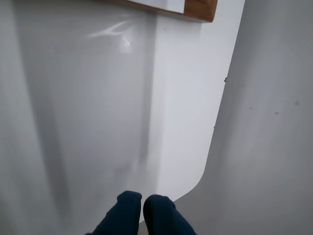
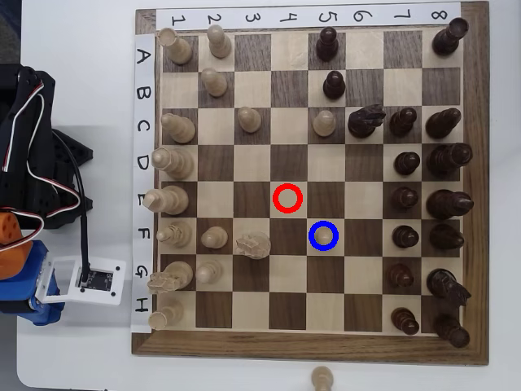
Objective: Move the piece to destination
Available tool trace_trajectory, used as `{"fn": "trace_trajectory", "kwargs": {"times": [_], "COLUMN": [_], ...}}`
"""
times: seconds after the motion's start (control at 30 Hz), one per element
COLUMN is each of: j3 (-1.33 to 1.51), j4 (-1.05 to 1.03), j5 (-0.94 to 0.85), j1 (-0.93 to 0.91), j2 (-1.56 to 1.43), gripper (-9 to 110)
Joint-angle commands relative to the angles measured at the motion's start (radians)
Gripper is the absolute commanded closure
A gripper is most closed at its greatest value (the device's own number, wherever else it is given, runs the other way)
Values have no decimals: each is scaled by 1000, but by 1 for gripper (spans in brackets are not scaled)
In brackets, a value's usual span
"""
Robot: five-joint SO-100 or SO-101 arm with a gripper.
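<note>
In the overhead view a small pale pawn stands upright inside the blue ring on a square in row F, column 5. The red ring on the diagonally adjacent square is empty. The arm is folded left of the board, well away from the pawn. In the wrist view my gripper shows as two dark blue fingertips pressed together with nothing between them, over the white table. The pawn and both rings are out of the wrist view.
The wooden chessboard holds pale pieces at the left and dark pieces at the right. A pale knight stands two squares left of the pawn. Another pale pawn stands off the board's near edge. The board's corner shows in the wrist view.
</note>
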State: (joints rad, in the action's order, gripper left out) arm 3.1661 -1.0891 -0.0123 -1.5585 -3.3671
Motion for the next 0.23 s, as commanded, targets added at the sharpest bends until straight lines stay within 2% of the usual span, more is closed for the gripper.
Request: {"fn": "trace_trajectory", "kwargs": {"times": [0.0, 0.2], "j3": [-43, -43], "j4": [-14, -14], "j5": [-21, -21], "j1": [-21, -21], "j2": [-58, -58], "gripper": [101, 101]}}
